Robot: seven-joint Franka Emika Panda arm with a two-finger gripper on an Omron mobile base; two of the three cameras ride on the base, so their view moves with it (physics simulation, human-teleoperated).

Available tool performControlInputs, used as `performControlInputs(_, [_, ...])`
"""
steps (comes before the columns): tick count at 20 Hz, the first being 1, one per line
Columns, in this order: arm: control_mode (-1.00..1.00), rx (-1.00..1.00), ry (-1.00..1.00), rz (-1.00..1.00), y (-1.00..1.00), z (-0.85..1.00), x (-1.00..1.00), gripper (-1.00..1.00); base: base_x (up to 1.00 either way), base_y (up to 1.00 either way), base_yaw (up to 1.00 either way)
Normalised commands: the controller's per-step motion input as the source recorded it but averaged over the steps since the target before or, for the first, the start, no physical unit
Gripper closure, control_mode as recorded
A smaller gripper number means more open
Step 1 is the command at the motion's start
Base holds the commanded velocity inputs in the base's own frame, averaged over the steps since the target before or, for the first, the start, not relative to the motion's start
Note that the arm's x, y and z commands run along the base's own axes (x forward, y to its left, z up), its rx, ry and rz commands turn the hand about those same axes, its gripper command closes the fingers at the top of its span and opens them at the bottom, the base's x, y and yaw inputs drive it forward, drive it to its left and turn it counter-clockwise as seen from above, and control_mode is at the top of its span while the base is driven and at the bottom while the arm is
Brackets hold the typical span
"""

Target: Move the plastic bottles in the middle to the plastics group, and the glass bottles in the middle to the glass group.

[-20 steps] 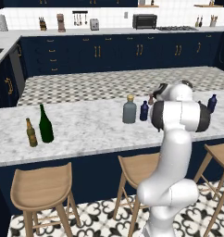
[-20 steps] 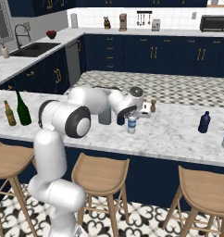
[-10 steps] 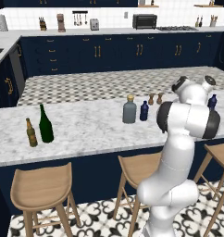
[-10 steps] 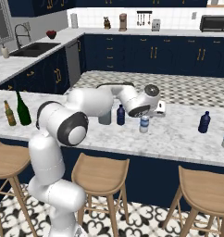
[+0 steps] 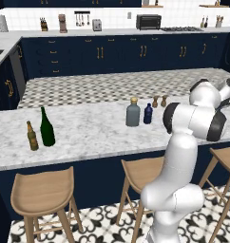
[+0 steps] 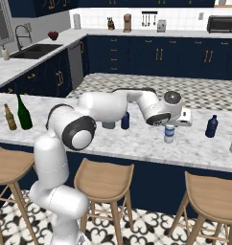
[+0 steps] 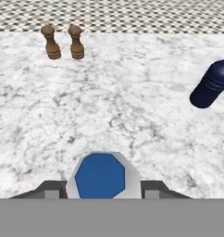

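Between the gripper (image 7: 101, 192) fingers, the clear-whitish bottle (image 6: 169, 133) is being clamped; it should be kept upright toward the slim blue bottle (image 6: 211, 127)

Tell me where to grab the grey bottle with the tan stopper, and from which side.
Probably the short neck under the tan stopper, coming straight down from above. The grey bottle stands upright, its body looks too wide to span, and the navy bottle crowds its right side.
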Motion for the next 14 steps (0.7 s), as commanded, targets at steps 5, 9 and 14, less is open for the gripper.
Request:
performControlInputs(5, [-1.0, -0.08, 0.02, -0.33, -0.39, -0.04, -0.14, 1.0, 0.0, 0.0, 0.0])
performControlInputs(9, [-1.0, -0.04, 0.0, -0.22, -0.26, -0.05, 0.06, 1.0, 0.0, 0.0, 0.0])
performControlInputs(14, [-1.0, 0.01, 0.01, -0.09, -0.26, -0.16, 0.06, 1.0, 0.0, 0.0, 0.0])
